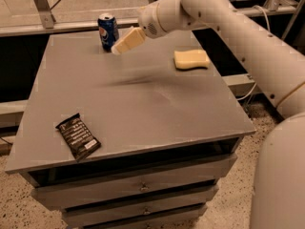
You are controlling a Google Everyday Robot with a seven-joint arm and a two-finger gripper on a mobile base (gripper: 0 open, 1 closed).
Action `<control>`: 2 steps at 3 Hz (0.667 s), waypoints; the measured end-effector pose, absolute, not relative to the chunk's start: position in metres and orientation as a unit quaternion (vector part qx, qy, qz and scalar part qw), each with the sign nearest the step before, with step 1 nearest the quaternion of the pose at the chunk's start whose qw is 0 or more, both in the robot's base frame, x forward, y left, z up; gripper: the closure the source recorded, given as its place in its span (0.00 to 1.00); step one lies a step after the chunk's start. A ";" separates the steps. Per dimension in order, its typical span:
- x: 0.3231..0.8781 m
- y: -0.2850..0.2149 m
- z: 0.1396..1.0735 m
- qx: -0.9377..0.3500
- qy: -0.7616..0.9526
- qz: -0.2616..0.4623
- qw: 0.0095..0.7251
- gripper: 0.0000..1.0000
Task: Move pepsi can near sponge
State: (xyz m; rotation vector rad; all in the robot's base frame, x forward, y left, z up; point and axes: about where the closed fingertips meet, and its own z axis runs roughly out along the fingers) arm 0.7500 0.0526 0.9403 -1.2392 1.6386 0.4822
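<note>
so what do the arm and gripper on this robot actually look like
The arm is glossy white, built from thick rounded tubular sections. A row of small dark dots runs along one section, and a thin pale line, maybe a cable, crosses it near the base. The gripper, right beside the pepsi can, is cream and tapers toward its tip, below a rounded white wrist.
</note>
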 end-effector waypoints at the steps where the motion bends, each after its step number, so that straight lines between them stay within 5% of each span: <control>1: 0.793 0.097 0.924 -0.481 0.663 0.219 0.530 0.00; 2: 0.818 0.117 0.916 -0.466 0.660 0.222 0.546 0.00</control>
